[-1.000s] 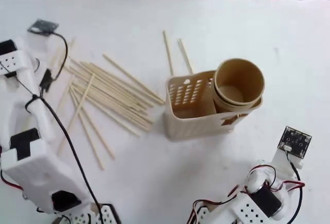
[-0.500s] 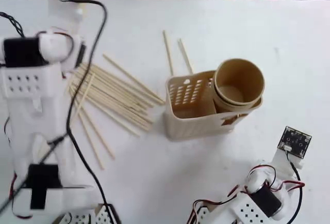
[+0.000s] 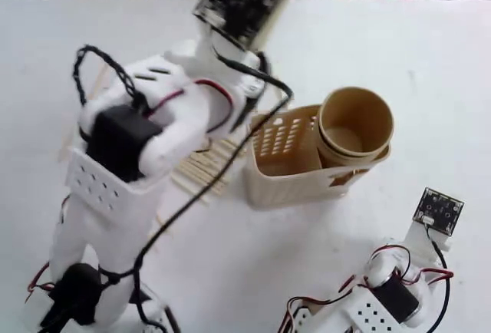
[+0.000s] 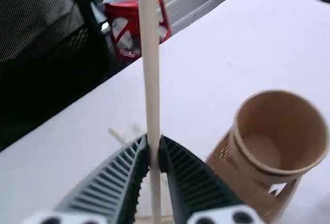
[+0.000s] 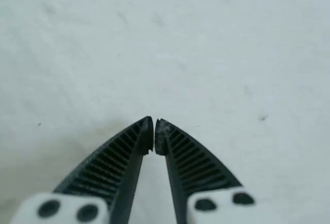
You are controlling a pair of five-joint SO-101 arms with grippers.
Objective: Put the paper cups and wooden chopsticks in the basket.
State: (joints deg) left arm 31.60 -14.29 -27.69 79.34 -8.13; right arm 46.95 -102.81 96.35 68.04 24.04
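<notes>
My left gripper is shut on a single wooden chopstick, held upright and well off the table. In the high view that chopstick sticks up beside the left arm, just left of and behind the basket. Stacked paper cups stand in the basket's right compartment, and the left compartment looks empty. The cups and basket lie past the left gripper. More chopsticks lie on the table, partly hidden under the arm. My right gripper is shut on nothing, low over the white table.
The right arm rests at the front right corner, clear of the basket. A red stool and dark chairs stand beyond the table's far edge. White table is open to the right and behind the basket.
The left arm has swung from the table's left side across the chopstick pile toward the basket, rising with one chopstick in its gripper. The right arm, basket and cups have not moved.
</notes>
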